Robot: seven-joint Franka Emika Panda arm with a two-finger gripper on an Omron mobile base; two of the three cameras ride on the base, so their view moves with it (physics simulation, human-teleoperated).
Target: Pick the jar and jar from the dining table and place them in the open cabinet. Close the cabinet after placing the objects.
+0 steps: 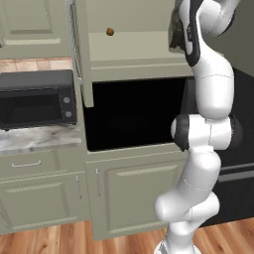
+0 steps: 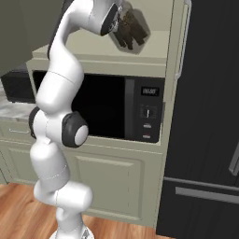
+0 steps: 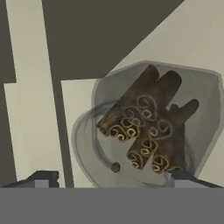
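Note:
A clear glass jar (image 3: pixel 148 127) with dark brown curled sticks inside lies tilted in the open cabinet (image 2: pixel 93 49), its open end towards my hand. In the right base view the jar (image 2: pixel 131 29) leans over the pale shelf, just past the gripper (image 2: pixel 117 22). In the hand view my gripper (image 3: pixel 114 177) is open, its fingertips (image 3: pixel 46 177) wide apart; the left one is clear of the glass and the right one overlaps the jar's edge. The cabinet door (image 1: pixel 83 54) stands swung open, with its silver bar handle (image 1: pixel 73 42). The dining table is out of view.
A small brown round thing (image 1: pixel 109 31) sits on the cabinet shelf to the left. Below the cabinet is a built-in black microwave (image 2: pixel 105 105). A second black microwave (image 1: pixel 37 101) stands on the marble counter. A dark fridge (image 2: pixel 205 121) stands at the right.

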